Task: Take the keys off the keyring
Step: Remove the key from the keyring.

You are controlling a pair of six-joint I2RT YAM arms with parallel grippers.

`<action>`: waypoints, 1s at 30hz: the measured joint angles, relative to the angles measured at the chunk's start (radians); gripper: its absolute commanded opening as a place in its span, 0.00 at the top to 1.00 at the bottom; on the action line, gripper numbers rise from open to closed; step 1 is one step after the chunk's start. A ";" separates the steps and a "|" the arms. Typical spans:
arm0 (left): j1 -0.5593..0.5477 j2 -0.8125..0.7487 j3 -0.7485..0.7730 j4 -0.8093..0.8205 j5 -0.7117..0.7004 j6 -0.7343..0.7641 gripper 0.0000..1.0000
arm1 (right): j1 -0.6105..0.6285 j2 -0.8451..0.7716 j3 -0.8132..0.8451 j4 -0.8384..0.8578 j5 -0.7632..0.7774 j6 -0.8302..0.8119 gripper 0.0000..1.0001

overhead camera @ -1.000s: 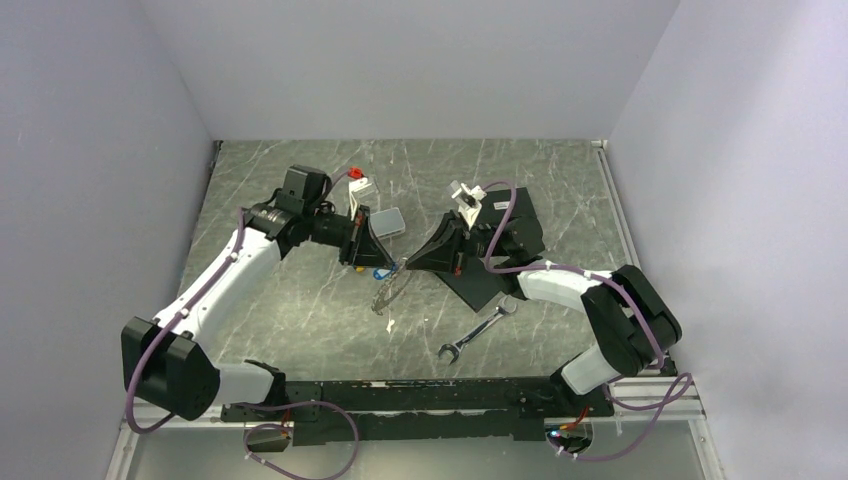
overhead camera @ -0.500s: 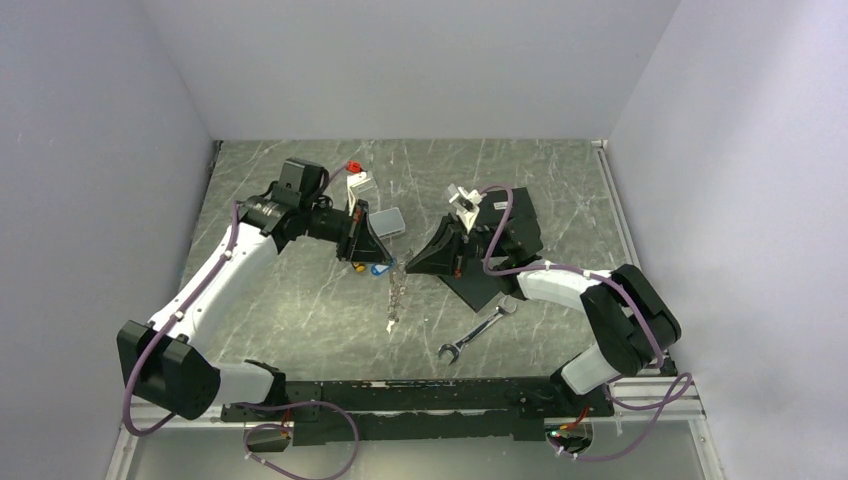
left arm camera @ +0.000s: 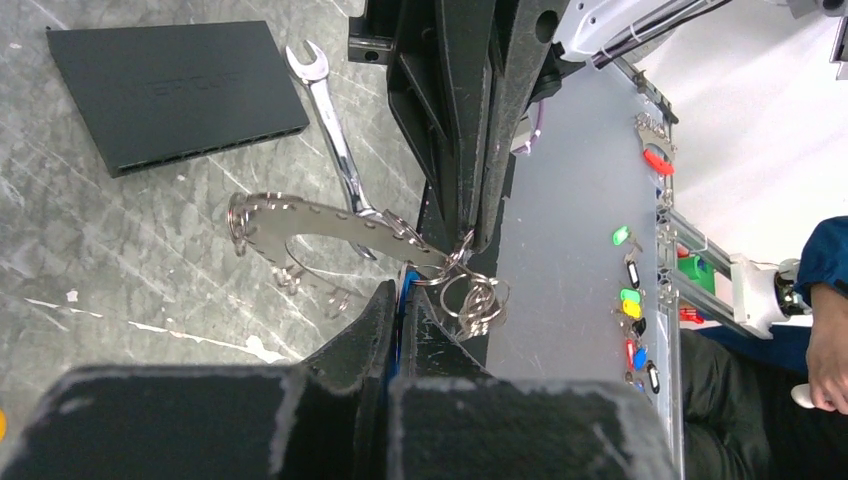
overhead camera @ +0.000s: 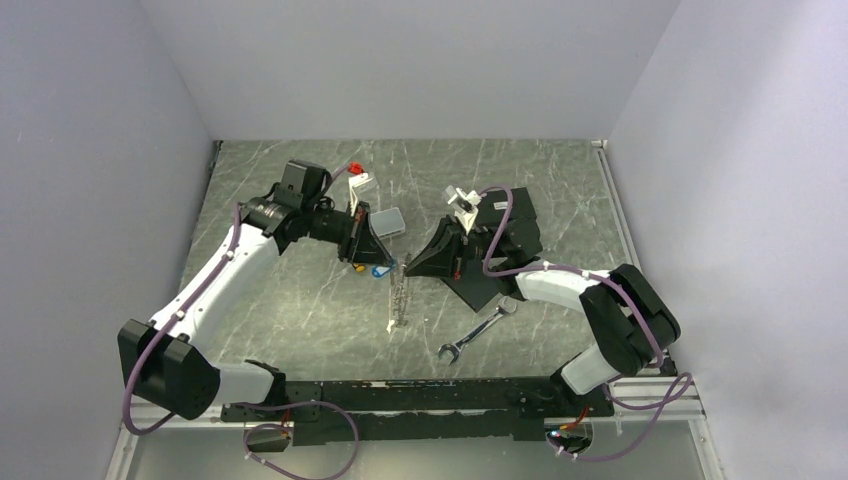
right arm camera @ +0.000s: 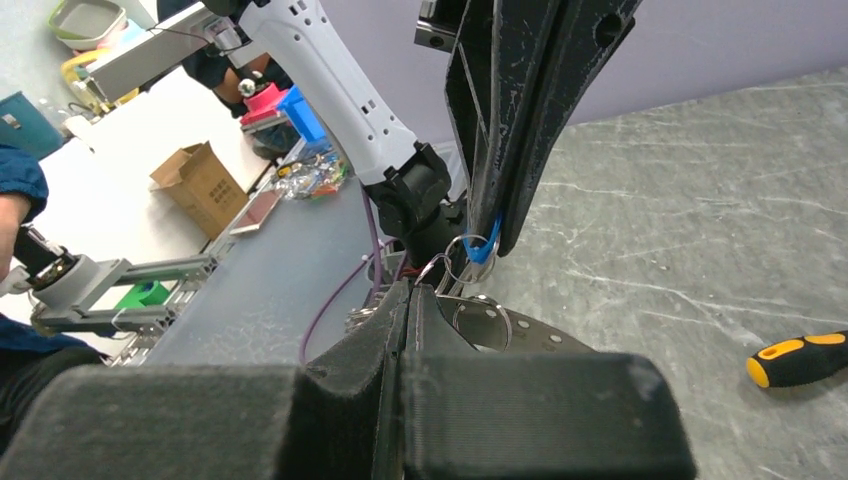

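**Item 1, left gripper** (left arm camera: pixel 401 292): claw narrow, clamped on the blue tag (right arm camera: pixel 487 250).

**Item 2, right gripper** (right arm camera: pixel 408 292): claw narrow, pinching a small loop of the keyring (left arm camera: pixel 300 222), as far as I can tell.

**Item 3, keys** (overhead camera: pixel 399 300): at the centre of the top view, hanging from the 2 claws toward the bottom of the frame.

**Item 4, wrench** (overhead camera: pixel 478 330): lower right of the bunch, apart from it.

**Handling, my judgement:** the step is working the tag off the ring. I would anchor with the right claw and feed the tag around the coil with the left in short moves. A straight pull risks the thin wire slipping out.
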State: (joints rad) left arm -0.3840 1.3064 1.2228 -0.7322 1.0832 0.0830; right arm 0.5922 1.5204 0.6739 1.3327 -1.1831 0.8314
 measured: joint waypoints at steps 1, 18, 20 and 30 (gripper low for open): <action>-0.002 0.000 -0.005 0.006 0.000 -0.004 1.00 | 0.000 0.001 0.000 0.007 0.000 0.007 1.00; -0.014 0.021 -0.040 0.064 0.013 -0.105 1.00 | 0.005 0.004 0.000 0.040 -0.003 0.052 1.00; -0.018 0.023 -0.040 0.067 0.013 -0.106 1.00 | 0.006 0.004 0.000 0.041 -0.005 0.052 1.00; -0.036 0.033 -0.041 0.068 0.011 -0.091 1.00 | 0.008 0.004 0.000 0.049 -0.006 0.051 1.00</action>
State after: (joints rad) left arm -0.4198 1.3396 1.1820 -0.6643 1.0946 -0.0078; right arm 0.6006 1.5246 0.6739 1.3819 -1.1893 0.8825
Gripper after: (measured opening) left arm 0.021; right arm 0.009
